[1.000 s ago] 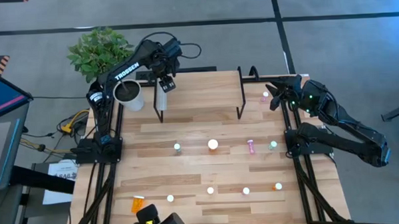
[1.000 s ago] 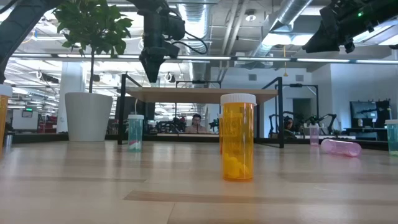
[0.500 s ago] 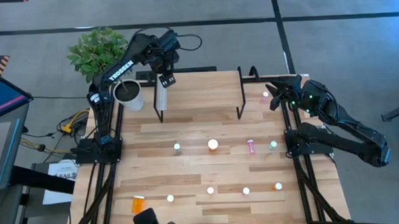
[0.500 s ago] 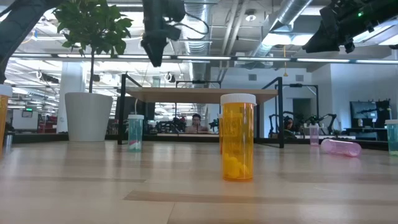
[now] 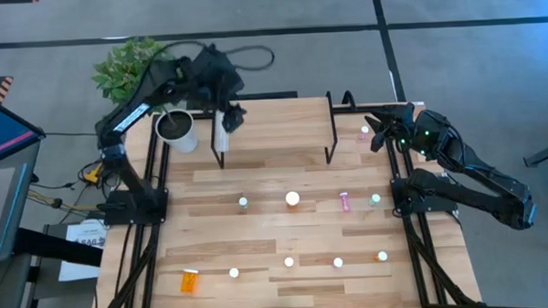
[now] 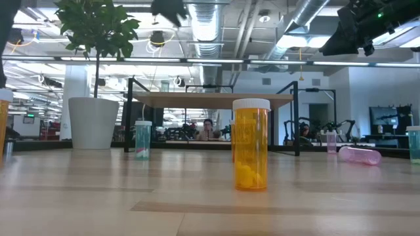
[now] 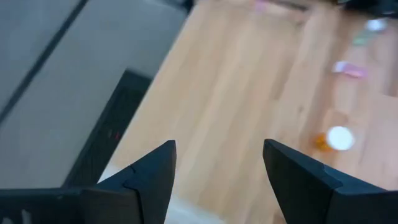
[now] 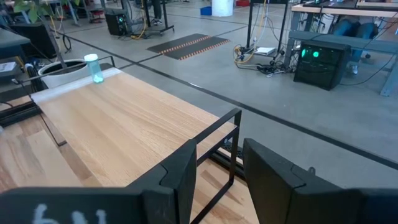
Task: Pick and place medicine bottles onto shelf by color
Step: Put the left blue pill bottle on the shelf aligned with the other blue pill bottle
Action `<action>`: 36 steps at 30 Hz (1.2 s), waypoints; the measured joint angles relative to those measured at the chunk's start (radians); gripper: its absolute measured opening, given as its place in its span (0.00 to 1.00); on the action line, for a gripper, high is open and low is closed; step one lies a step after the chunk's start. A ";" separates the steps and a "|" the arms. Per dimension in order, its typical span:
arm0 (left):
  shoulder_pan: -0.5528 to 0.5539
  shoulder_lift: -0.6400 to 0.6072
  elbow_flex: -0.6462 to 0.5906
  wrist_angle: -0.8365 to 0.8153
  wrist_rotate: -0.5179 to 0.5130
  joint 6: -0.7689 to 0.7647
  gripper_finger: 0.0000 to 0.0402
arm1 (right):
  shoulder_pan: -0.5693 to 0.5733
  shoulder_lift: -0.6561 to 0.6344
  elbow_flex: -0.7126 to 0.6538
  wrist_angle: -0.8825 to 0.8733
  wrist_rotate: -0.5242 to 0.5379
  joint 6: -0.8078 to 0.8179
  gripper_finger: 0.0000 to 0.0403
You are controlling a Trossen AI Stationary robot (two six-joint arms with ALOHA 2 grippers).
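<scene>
The shelf [image 5: 275, 128] stands at the far middle of the table, a light wood board on black legs. One teal medicine bottle [image 8: 93, 67] stands at its left end. My left gripper [image 5: 231, 114] hangs open and empty high above that end; its fingers frame bare wood in the left wrist view [image 7: 217, 168]. My right gripper [image 5: 378, 132] waits open and empty beyond the shelf's right end [image 8: 217, 168]. Other medicine bottles stand on the table: a large orange one [image 6: 251, 144], a teal one [image 6: 142, 139], and a pink one [image 6: 359, 155] lying on its side.
A white plant pot [image 5: 177, 130] with a leafy plant [image 5: 134, 67] stands at the table's far left corner, beside the left arm. Several small bottles stand in a row near the front edge [image 5: 289, 261], and an orange one [image 5: 188, 281] lies at the near left.
My left gripper has risen from just above the shelf's left end, almost out of the top of the low view. The arm has folded back toward the table's far left corner, and the gripper has tipped from pointing steeply down to a shallower slant. The right arm has kept still.
</scene>
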 joint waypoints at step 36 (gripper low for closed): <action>-0.419 -0.525 -1.214 1.267 -0.044 -0.081 0.57 | 0.000 0.000 0.000 0.000 0.000 0.004 0.38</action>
